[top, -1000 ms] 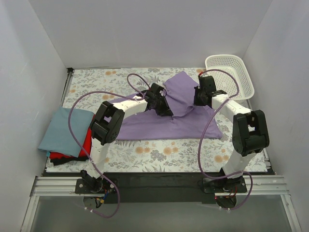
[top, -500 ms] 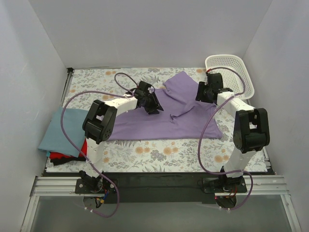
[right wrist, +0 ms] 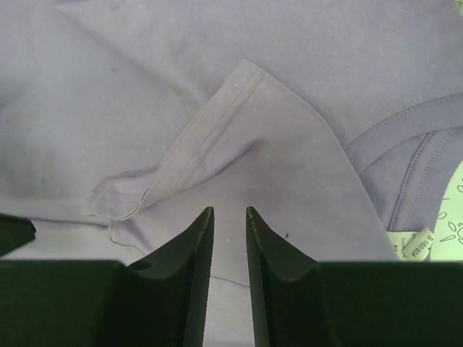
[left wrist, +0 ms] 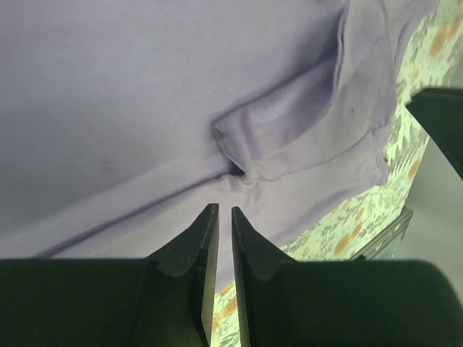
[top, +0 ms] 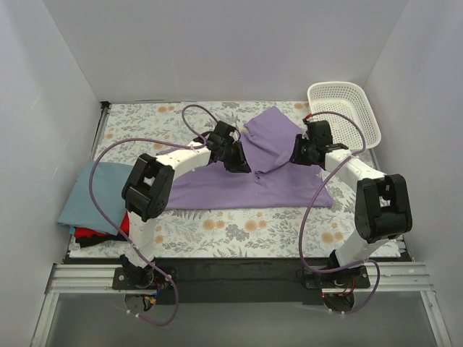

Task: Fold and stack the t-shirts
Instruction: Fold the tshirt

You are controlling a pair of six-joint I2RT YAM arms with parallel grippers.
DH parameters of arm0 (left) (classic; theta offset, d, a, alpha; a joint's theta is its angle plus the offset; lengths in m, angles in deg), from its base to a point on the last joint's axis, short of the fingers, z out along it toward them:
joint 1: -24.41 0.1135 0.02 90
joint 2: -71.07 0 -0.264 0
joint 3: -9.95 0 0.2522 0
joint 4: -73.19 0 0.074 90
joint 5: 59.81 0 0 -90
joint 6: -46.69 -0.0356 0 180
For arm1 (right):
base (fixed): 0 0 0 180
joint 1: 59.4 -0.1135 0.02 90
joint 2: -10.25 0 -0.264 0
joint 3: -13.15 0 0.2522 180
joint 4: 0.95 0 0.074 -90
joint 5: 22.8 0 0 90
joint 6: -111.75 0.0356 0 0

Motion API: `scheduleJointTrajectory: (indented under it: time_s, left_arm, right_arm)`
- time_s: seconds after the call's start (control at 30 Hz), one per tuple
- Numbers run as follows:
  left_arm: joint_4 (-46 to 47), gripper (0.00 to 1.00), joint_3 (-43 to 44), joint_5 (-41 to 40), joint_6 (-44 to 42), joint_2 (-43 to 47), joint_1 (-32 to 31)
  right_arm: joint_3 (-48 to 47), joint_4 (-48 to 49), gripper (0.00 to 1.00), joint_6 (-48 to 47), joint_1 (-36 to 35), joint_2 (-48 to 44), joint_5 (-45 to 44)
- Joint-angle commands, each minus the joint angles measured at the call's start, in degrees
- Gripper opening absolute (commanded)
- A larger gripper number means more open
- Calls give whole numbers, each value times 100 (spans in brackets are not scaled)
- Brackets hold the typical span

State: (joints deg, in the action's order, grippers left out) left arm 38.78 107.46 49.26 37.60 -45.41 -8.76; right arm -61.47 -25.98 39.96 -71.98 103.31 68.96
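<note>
The lilac-purple t-shirt (top: 246,184) lies spread on the floral cover, its top part bunched in folds between the arms. It fills the left wrist view (left wrist: 145,87) and the right wrist view (right wrist: 217,72), where a sleeve hem and the collar with its label show. My left gripper (top: 239,160) (left wrist: 224,210) hovers over the shirt's left fold, jaws almost together with nothing between them. My right gripper (top: 297,157) (right wrist: 230,210) hovers over the right side, jaws a narrow gap apart and empty. Folded blue-grey (top: 94,191), red (top: 129,217) and black (top: 90,241) shirts sit stacked at the left edge.
A white mesh basket (top: 347,108) stands at the back right corner. The floral table cover (top: 145,119) shows bare behind and in front of the shirt. White walls close in on three sides.
Both grippers drew apart toward the back half a second ago, then came back inward over the shirt. The shirt's top part now lies bunched between them.
</note>
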Motion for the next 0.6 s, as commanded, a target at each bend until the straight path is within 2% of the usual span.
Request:
scheduleJointTrajectory:
  time_s: [0.0, 0.33, 0.57]
  left_arm:
    - [-133, 10, 335, 237, -321, -32, -251]
    - [-493, 7, 1415, 492, -488, -954, -515]
    - [-747, 13, 2136, 379, -505, -1447, -577]
  right_arm:
    - [-110, 204, 30, -37, 1, 168, 26]
    - [-479, 204, 27, -55, 1, 740, 325]
    - [-734, 221, 25, -20, 1, 1073, 439]
